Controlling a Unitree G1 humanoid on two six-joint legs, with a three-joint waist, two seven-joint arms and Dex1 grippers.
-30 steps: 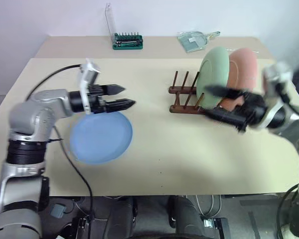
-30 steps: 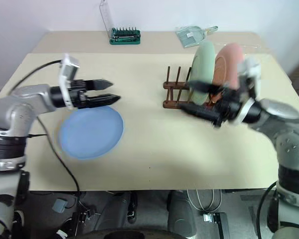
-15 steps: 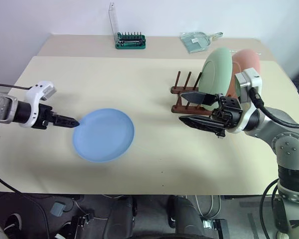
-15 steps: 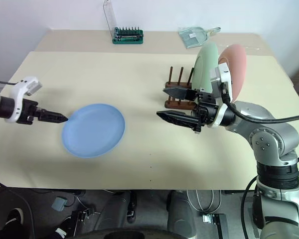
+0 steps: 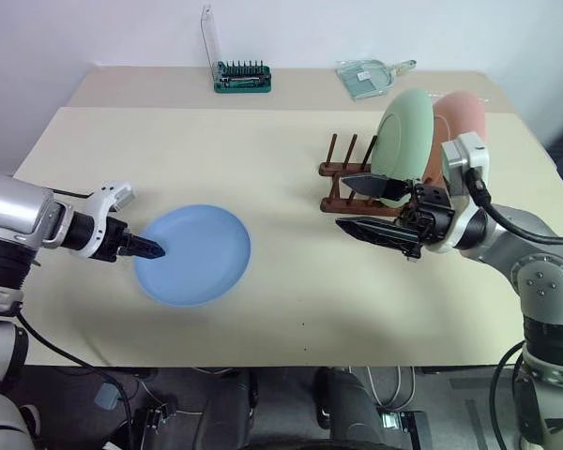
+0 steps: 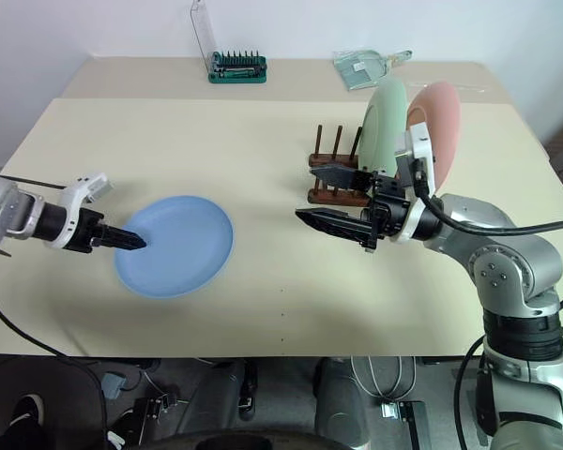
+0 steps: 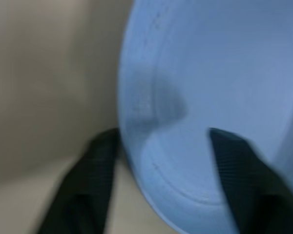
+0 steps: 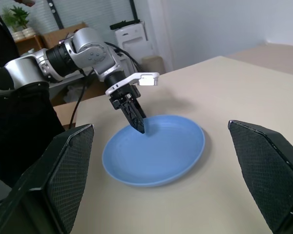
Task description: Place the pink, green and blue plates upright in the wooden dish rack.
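Our left gripper (image 5: pixel 153 250) sits at the left rim of the blue plate (image 5: pixel 195 255), pointing down and toward the right. In the left wrist view one finger (image 7: pixel 95 173) lies outside the rim on the table and the other (image 7: pixel 234 165) lies inside the bowl, so the rim runs between them; the jaws are about half open and still closing, so they do not pinch it yet. The plate lies flat near the table's (image 5: pixel 291 319) front-left part, well inside its edges, so the coming grip turns on that rim.

Our right gripper (image 5: pixel 371 206) hangs wide and empty, level and pointing left, just in front of the rack (image 5: pixel 349 187). The left arm is clearly the nearer one to the plate.

The rack stands to the right, well apart from the plate, with the green plate (image 5: pixel 405 131) and pink plate (image 5: pixel 460 122) upright at its right end; its left pegs are free. We judge the bare table between plate and rack leaves room for the carry.
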